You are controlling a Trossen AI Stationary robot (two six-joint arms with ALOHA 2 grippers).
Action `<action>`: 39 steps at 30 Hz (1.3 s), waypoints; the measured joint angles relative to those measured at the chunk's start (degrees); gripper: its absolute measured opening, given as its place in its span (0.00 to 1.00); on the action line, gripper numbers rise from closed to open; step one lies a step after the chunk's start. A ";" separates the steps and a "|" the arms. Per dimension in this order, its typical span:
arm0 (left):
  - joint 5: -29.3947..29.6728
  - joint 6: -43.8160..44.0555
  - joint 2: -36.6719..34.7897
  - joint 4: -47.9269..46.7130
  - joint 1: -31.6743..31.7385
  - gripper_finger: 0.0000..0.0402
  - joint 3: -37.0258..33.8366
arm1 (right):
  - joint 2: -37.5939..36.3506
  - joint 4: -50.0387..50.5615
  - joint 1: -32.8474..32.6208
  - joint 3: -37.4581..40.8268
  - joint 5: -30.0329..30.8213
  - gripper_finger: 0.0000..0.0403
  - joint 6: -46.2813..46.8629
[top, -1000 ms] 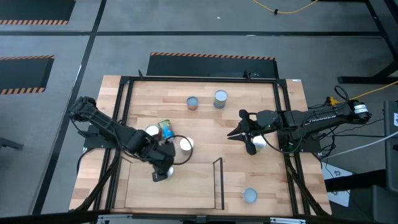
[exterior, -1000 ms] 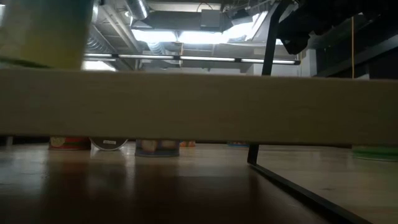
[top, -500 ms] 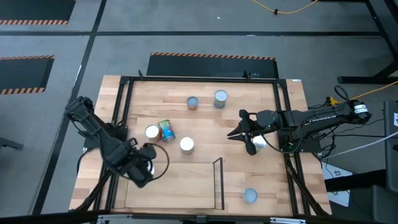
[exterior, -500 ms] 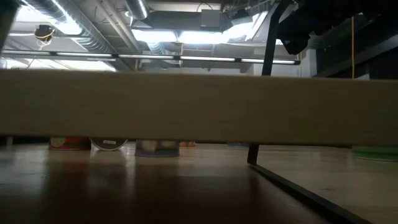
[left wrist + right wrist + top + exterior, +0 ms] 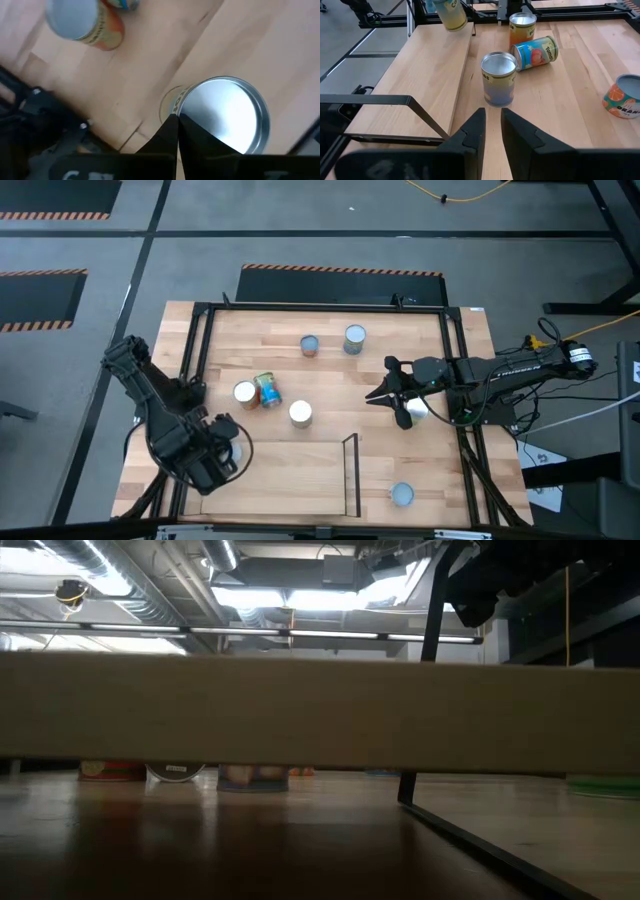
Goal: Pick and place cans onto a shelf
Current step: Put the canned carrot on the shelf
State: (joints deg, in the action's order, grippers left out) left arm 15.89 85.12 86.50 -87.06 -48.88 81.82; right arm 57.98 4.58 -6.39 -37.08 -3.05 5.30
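My left gripper (image 5: 226,454) is over the left end of the shelf (image 5: 290,480), a light-wood board with black rails. It is shut on a can with a silver top (image 5: 225,115) and a yellow label; that can also shows in the right wrist view (image 5: 450,15). My right gripper (image 5: 381,381) is open and empty right of the table's middle, fingers pointing toward the table's left edge. A silver-topped can (image 5: 498,80) stands on the table ahead of it, and a blue-labelled can (image 5: 535,52) lies on its side behind. My left gripper pinches the can's raised top rim (image 5: 176,113) at one point of its edge. One finger lies over the lid and the other outside, over the label. The fingers come from above, pointing down. The can sits tilted below them; whether its base touches the shelf I cannot tell.
Upright cans stand on the table: an orange-labelled one (image 5: 245,392), two at the far middle (image 5: 310,345) (image 5: 353,338), one under my right arm (image 5: 413,411), and one near the front right (image 5: 402,494). In the low view the shelf's front edge (image 5: 320,710) fills the picture's middle.
My left gripper has gone toward the table's left edge, from the shelf's middle to its left end, taking the can along. The can has left the low view. My right arm has kept still.
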 joint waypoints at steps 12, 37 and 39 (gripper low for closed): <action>2.97 0.33 -2.71 -0.53 -0.28 0.00 -2.95 | 0.00 0.00 0.00 0.00 0.00 0.16 -1.50; 1.21 3.02 -15.93 21.04 -1.22 0.00 -22.03 | 0.00 -0.02 0.00 0.00 0.00 0.16 -1.11; 1.12 3.02 -15.91 21.22 -1.22 0.00 -22.03 | 0.00 -0.02 0.00 0.00 0.00 0.16 -1.11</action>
State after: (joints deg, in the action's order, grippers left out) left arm 17.02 88.14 70.59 -65.84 -50.11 59.79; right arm 57.98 4.56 -6.39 -37.08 -3.05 4.19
